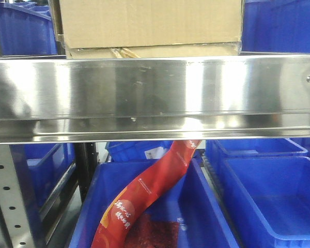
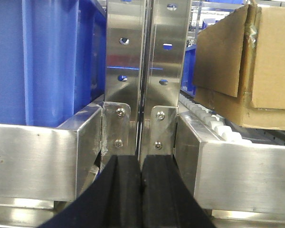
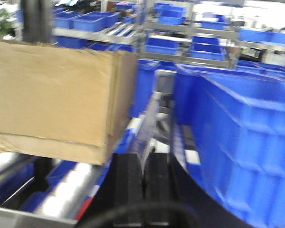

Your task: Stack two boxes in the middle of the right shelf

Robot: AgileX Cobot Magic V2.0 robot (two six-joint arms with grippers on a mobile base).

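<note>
In the front view a brown cardboard box, its open flaps hanging down outside, rests on the steel shelf with its broad shiny front lip. The left wrist view shows the same box at the right, its flaps folded down outside, on white rollers. My left gripper is shut and empty, in front of the perforated uprights, left of the box. My right gripper is shut and empty, just right of the box. That view is blurred.
Blue plastic bins flank the box on the shelf: one to the left, one to the right. Below the shelf, more blue bins stand, one holding a red printed bag. A grey perforated upright is lower left.
</note>
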